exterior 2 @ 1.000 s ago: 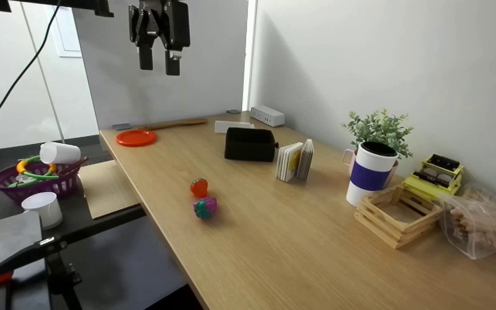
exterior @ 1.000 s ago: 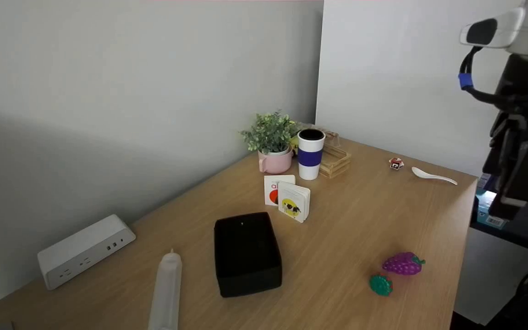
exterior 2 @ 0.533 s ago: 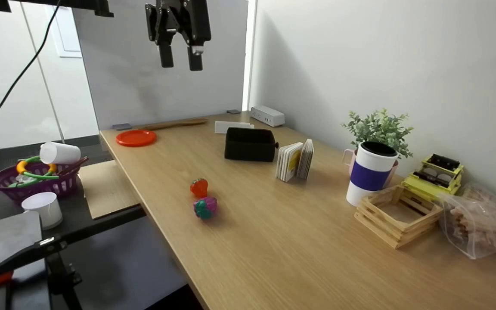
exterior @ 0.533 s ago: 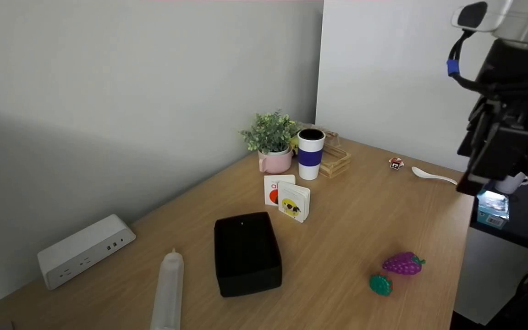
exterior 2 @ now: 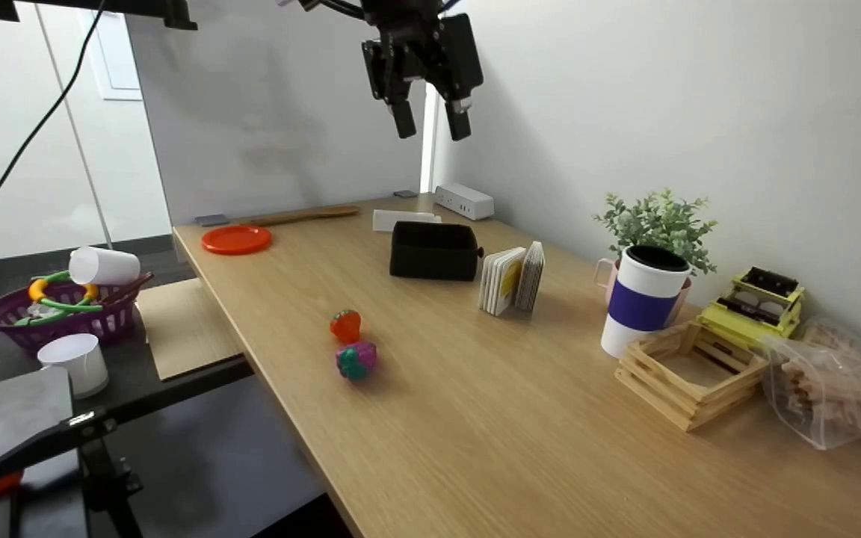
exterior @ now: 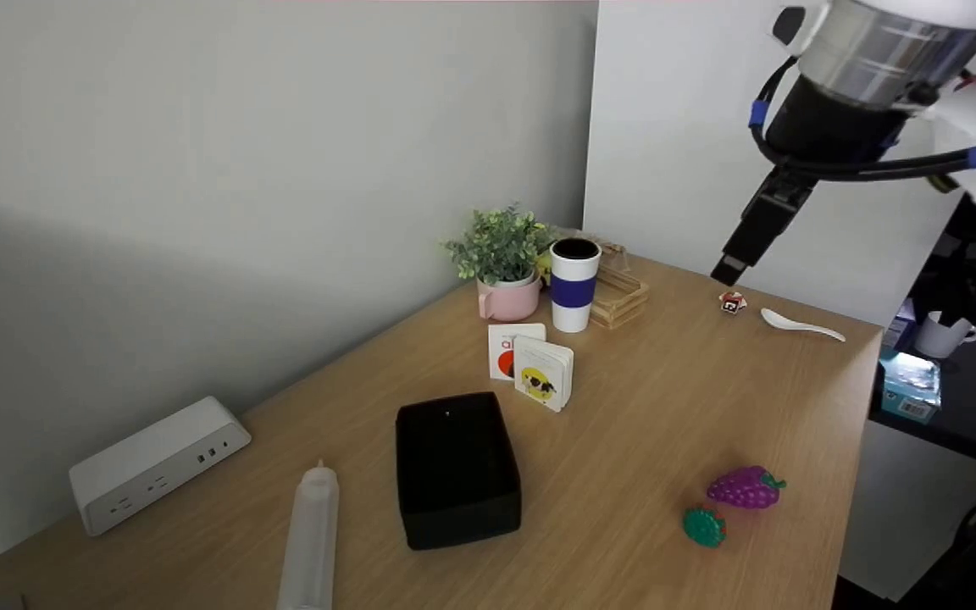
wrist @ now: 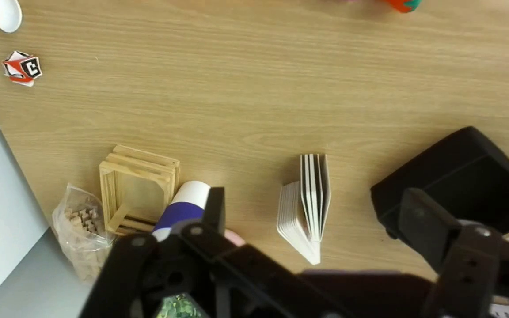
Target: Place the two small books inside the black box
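Observation:
Two small books stand upright on the table, touching or nearly so. The white one with a yellow circle and a cow is in front of the red and white one. The wrist view shows their page edges from above, the nearer book beside the other. The black box stands beside them, open at the top; its wall also shows in the wrist view. My gripper is open and empty, high above the table. In the wrist view the books appear between the spread fingers, well below.
A white tumbler with a purple band, a plant in a pink mug and a wooden crate stand near the books. A toy grape bunch and a toy strawberry lie near the table edge. A white bottle lies past the box.
My arm has swung in over the table, leftward in an exterior view and rightward in another, and the wrist has turned. The gripper stays open. The books and box have not moved.

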You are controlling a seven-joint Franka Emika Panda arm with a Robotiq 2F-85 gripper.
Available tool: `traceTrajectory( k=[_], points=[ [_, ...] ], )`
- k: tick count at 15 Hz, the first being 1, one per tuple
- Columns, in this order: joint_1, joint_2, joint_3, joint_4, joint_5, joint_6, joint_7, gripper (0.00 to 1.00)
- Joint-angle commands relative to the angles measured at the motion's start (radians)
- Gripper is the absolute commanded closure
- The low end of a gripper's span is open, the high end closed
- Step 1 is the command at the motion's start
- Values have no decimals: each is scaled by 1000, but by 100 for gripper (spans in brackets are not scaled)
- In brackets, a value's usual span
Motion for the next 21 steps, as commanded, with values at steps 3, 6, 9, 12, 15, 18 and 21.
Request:
traceTrajectory(
  k=[3, 6, 9, 12, 15, 18, 21],
  points=[
    [6, 99, -48, 38, -7, 81, 27, 0],
    [11, 135, -57, 60, -5, 96, 32, 0],
    [16, 147, -56, 75, 9, 93, 21, 0],
    [13, 191, -61, 116, 60, 91, -39, 0],
    [9, 258, -74, 176, 101, 106, -82, 0],
    [9, 349, -81, 264, 170, 90, -143, 0],
    [4, 459, -62, 383, 268, 39, -248, 0]
  ],
)
